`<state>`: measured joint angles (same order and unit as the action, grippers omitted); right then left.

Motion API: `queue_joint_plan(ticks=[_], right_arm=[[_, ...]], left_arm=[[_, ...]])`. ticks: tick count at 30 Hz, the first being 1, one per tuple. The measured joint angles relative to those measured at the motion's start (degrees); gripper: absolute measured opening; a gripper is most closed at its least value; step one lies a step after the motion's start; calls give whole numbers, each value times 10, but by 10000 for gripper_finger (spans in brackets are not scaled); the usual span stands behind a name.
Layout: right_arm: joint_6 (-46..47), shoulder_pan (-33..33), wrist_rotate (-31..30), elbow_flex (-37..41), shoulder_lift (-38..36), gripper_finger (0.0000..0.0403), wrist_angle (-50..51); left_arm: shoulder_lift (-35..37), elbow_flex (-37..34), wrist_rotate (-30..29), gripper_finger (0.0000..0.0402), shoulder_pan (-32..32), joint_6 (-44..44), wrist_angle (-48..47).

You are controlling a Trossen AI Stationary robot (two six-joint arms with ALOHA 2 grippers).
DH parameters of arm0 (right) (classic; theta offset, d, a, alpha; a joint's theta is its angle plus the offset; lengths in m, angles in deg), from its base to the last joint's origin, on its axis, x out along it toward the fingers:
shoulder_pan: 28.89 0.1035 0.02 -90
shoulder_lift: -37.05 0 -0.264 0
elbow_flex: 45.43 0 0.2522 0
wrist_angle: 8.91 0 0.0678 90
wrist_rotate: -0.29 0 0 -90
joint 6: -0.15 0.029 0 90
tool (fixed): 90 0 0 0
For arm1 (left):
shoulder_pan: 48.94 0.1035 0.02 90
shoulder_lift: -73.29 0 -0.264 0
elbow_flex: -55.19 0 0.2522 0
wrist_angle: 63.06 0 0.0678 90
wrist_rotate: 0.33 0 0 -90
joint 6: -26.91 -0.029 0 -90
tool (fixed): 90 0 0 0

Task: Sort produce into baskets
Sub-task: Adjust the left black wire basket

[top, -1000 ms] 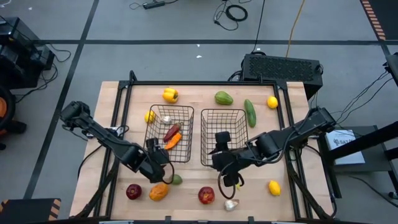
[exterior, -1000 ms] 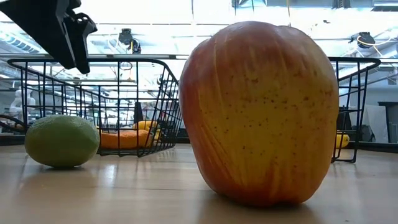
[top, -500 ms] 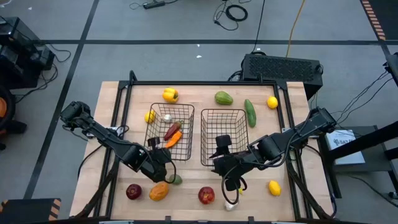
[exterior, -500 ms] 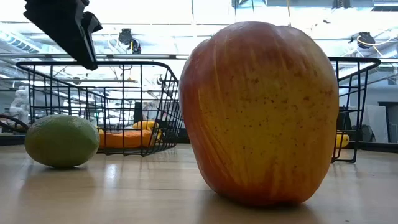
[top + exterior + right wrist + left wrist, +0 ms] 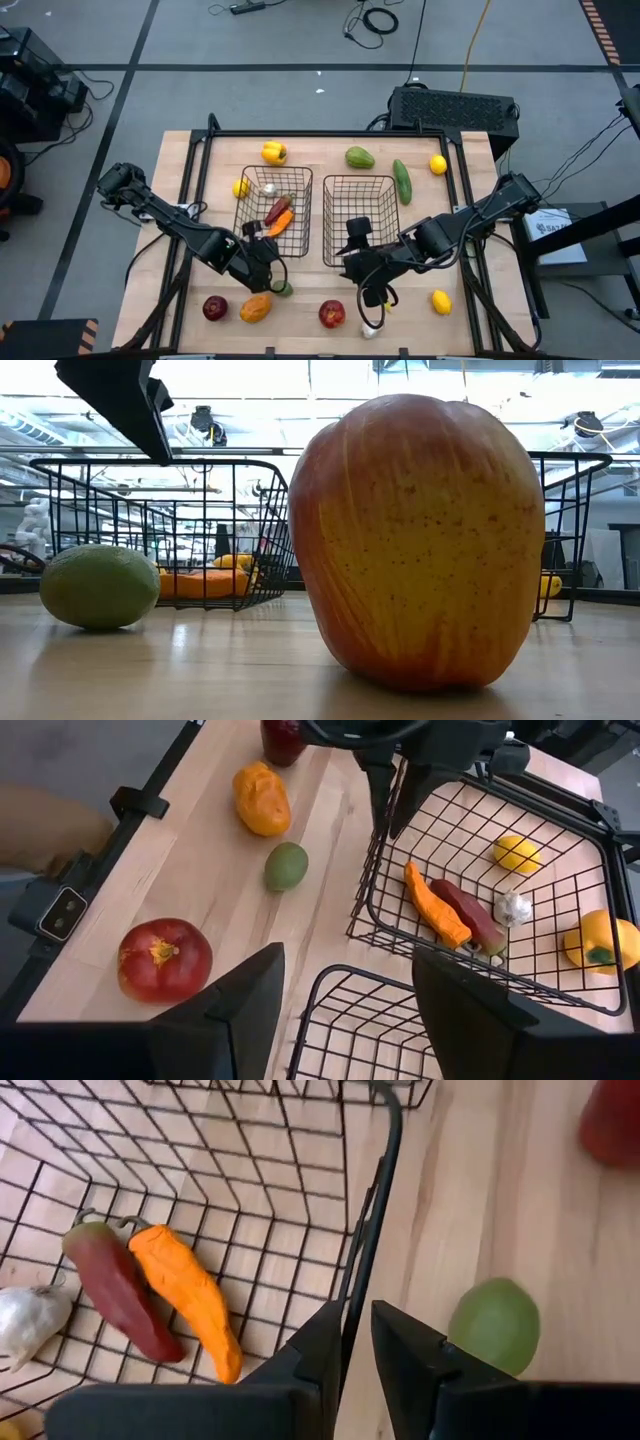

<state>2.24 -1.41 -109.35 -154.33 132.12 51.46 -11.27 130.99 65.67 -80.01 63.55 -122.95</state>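
1. Two arms lean over the sorting table. At left, a dark apple (image 5: 214, 307) and an orange-coloured fruit (image 5: 255, 308) wait unsorted near the front edge.
2. Left gripper (image 5: 263, 264) has slid to the middle of the near edge of the left basket (image 5: 305, 215). Its fingers (image 5: 400, 1355), apart a second ago, have drawn in. They now appear pinched on the rim wire, with no produce between them.
3. Inside that basket lie a red pepper (image 5: 115, 1285) and an orange one (image 5: 190, 1295), and a garlic bulb (image 5: 30, 1320).
4. Just outside that edge, the lime (image 5: 284, 289) sits on the wood where it was a second ago, close beside the gripper but untouched. The squeeze looks aimed at the basket rather than the fruit, perhaps to shift it, so the sorting count stands unchanged.
5. Centre front, a red apple (image 5: 331, 314) rests on the table.
6. Right basket (image 5: 328, 220) shows nothing inside. Right gripper (image 5: 362, 268) hangs by its near edge, fingers spread and empty.
7. At far right, a lemon (image 5: 441, 300) waits on the boards.
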Motion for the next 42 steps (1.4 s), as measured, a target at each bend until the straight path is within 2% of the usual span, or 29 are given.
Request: queue_joint_plan(ticks=[5,15,28,31,35,42], right_arm=[[-4,0,0,0,0,212,1],[-13,0,0,0,0,212,4],[-2,0,0,0,0,212,22],[1,0,0,0,0,212,22],[2,0,2,0,0,212,22],[2,0,2,0,0,212,22]], left_arm=[[2,4,33,67,0,5,-47],[3,50,29,73,-3,0,-56],[2,40,28,180,-3,5,-98],[2,32,25,194,-3,5,-94],[2,32,25,185,-3,5,-74],[-2,32,25,115,-3,5,-69]])
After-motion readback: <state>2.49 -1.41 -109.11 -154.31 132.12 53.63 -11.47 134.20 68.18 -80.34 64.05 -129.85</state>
